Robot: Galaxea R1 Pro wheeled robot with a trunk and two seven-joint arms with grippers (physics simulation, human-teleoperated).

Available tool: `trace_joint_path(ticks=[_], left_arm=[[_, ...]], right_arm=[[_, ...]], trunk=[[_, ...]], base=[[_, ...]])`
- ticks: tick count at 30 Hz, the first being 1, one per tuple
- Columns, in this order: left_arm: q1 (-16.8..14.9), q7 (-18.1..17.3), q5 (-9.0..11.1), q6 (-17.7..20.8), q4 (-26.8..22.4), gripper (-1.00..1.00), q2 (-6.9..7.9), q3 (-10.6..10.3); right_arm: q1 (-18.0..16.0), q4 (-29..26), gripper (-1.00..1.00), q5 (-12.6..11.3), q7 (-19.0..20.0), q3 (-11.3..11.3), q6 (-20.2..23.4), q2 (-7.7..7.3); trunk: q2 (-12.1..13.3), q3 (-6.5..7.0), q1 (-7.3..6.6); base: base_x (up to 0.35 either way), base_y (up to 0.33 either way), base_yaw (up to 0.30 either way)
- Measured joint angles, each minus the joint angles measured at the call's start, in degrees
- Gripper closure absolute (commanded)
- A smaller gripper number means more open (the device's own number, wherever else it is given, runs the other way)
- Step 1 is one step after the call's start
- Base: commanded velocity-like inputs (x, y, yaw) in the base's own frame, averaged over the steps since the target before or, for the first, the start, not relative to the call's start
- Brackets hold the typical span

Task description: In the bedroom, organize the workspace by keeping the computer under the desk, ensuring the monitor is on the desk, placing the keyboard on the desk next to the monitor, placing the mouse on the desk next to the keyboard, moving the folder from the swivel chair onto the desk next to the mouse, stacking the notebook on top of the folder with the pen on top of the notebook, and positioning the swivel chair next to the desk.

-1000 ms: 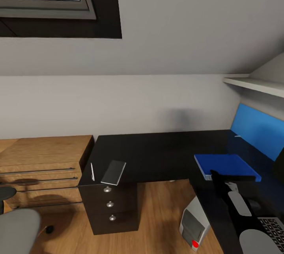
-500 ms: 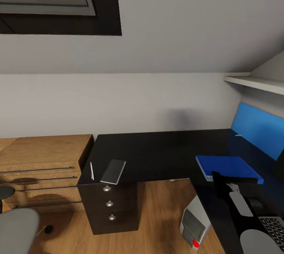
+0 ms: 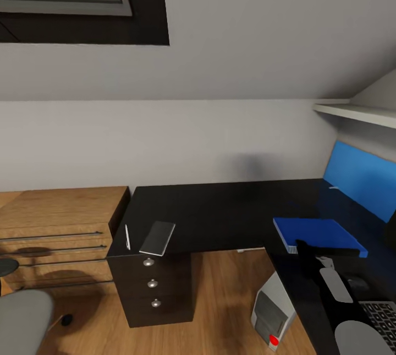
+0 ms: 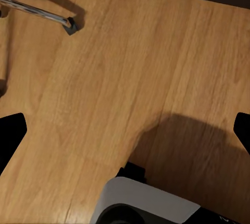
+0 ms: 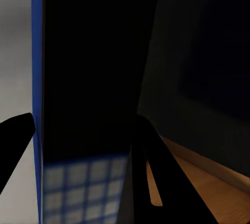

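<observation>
Head view: folder [image 3: 319, 233] on surface [image 3: 231, 212]; left pincer [image 4: 125, 130] spread empty, right pincer's state indiscernible; approach notebook [image 3: 158, 238] squarely.

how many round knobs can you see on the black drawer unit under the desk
3, in a vertical column on the front of the drawer unit at the desk's left end: a top knob, a middle knob and a bottom knob. None seems hidden.

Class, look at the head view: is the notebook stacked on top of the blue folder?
No. The notebook lies beside the pen above the drawers, far from the folder on the desk.
</observation>
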Motion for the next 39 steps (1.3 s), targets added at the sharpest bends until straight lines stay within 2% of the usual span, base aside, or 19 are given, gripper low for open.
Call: trace_joint_path(ticks=[32,34,36,37,39], left_arm=[[0.0,-0.04,-0.01,-0.06,-0.5,-1.0,0.23,-0.11],[0.0,-0.17,0.04,-0.01,-2.21,-1.0,0.43,0.03],[-0.02,-0.72,0.22,0.68,-6.73,-1.0,0.63,0.75],[-0.01,-0.92,0.3,2.21,-9.28,-1.0,0.57,1.05],[0.0,-1.19,0.37,9.15,-14.62,-1.0,0.43,1.33]], right_arm=[[0.0,0.0,1.0,0.0,-0.18,0.0,-0.01,-0.35],[0.0,0.0,1.0,0.0,-0.18,0.0,0.0,-0.35],[0.0,0.0,1.0,0.0,-0.14,0.04,-0.01,-0.35],[0.0,0.0,1.0,0.0,-0.12,0.06,-0.04,-0.32],[0.0,0.0,1.0,0.0,-0.1,0.14,-0.07,-0.29]], trunk=[[-12.85,-5.75,7.03],[-13.65,-6.11,7.47],[-14.45,-6.47,7.91],[-14.85,-6.65,8.13],[-15.66,-7.01,8.57]], base=[[0.0,0.0,0.0],[0.0,0.0,0.0],[0.0,0.0,0.0],[0.0,0.0,0.0],[0.0,0.0,0.0]])
